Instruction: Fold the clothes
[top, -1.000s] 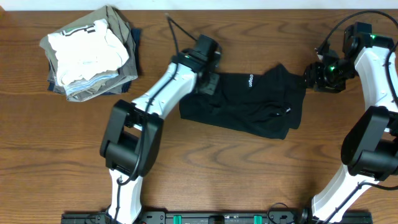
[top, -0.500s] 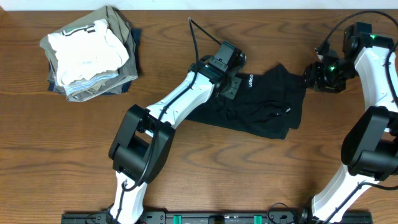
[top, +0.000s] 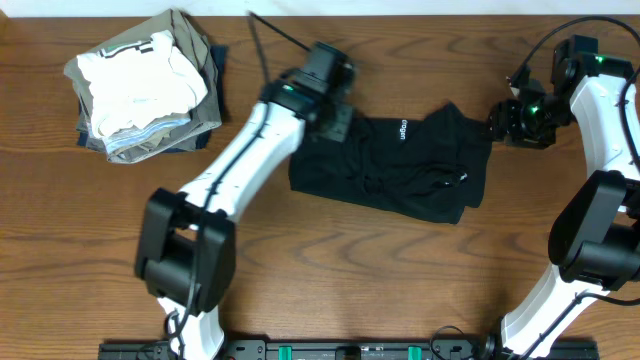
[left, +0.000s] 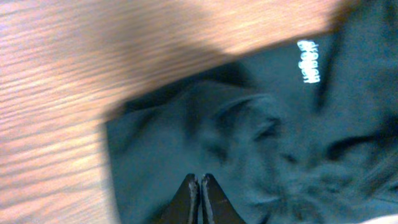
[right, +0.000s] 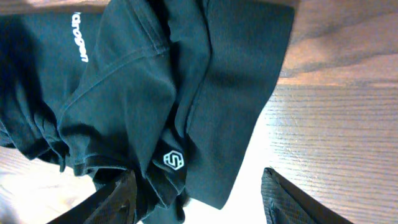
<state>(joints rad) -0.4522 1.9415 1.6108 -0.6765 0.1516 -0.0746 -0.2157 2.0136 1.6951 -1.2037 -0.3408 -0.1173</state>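
Observation:
The clothes are a black garment (top: 400, 175) lying crumpled at the table's centre right, with white lettering (top: 403, 128) near its top. My left gripper (top: 336, 124) hovers at its upper left corner. In the left wrist view the fingers (left: 200, 182) are pressed together over the black fabric (left: 249, 124) with nothing seen between them. My right gripper (top: 500, 125) is at the garment's right edge. In the right wrist view it is open wide (right: 199, 199) above the fabric (right: 155, 81), near a white hexagon logo (right: 175, 159).
A stack of folded white, khaki and grey garments (top: 145, 85) sits at the far left back. Bare wooden table (top: 330, 270) lies in front of the garment. Cables trail behind both arms near the table's back edge.
My left arm swung right over the garment half a second ago and is now back at its upper left corner. The garment's outline is much the same. The right arm has not moved.

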